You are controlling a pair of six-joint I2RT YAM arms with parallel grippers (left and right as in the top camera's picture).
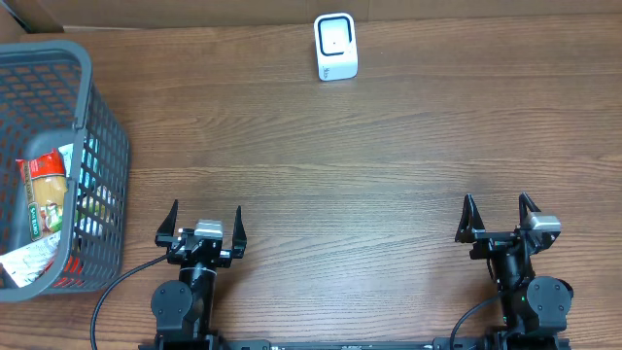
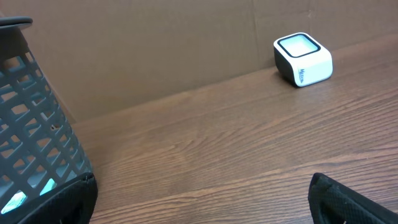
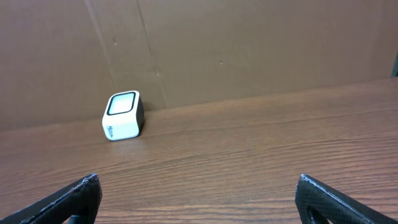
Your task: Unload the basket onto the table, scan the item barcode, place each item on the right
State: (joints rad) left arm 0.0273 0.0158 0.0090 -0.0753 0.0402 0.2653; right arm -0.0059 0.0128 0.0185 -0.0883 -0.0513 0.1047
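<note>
A brown wood-grain counter point(image 1: 389, 146) is carrying everything, and a cardboard wall point(image 2: 155, 50) is closing off its far edge. One grey mesh basket point(image 1: 107, 165) is sitting at the left edge, likely placed there to gather the goods within reach of the left arm.

Two arms are sitting at the near edge, one on each side. The left tool point(image 1: 206, 212) is hanging just right of the basket with its jaws spread wide and gripping nothing. The right tool point(image 1: 497, 204) is hanging well apart at the near right, likewise released and empty.

One white scanner point(image 1: 335, 47) is standing at the far centre, close to the wall. Its window is tilting up and toward the arms, probably so a barcode can be shown to it from the near side.

The packets point(image 1: 44, 190) to be scanned are lying inside the basket, piled together. At least two are showing, one of them red and yellow, but the mesh is hiding the exact count. None is being lifted yet, so the picking step is not yet begun.
</note>
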